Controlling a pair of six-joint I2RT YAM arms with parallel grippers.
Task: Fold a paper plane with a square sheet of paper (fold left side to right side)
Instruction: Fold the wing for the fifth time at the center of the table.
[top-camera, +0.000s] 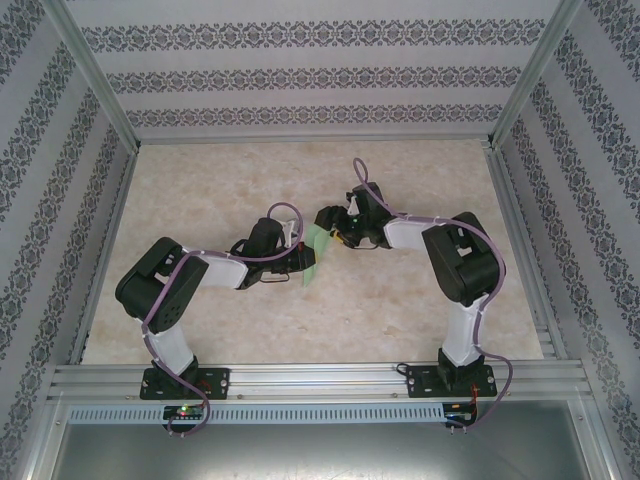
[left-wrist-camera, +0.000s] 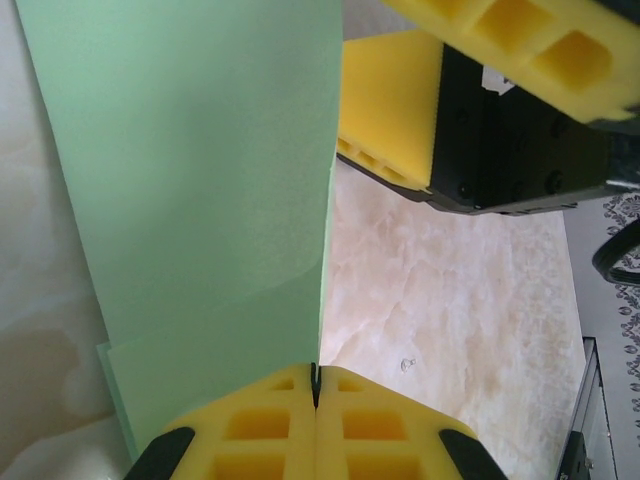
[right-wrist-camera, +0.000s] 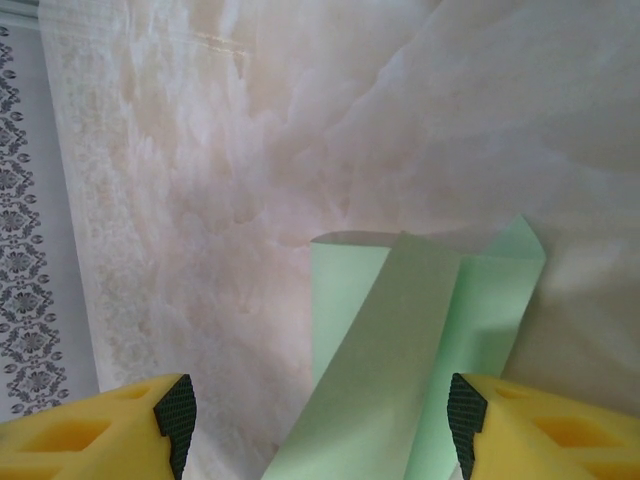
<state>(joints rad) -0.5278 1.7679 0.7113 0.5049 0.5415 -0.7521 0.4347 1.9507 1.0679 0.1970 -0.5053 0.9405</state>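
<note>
The left gripper (left-wrist-camera: 316, 400) clenches the green paper (left-wrist-camera: 200, 200) in its jaws — the right gripper (right-wrist-camera: 320, 425) stands released; edges should align squarely before creasing.

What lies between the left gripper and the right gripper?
The green paper, pinched in the left gripper; the right gripper is open. The top view shows this.

Noted: the thin pale mint-green folded paper (left-wrist-camera: 200, 200) is cut off by the upper edge of the left wrist view. Its lower edge is hidden between the left gripper's (left-wrist-camera: 315, 395) closed yellow foam pads (left-wrist-camera: 255, 430). In the right wrist view its bottom is cut off. From overhead its creases are too small to read.
</note>
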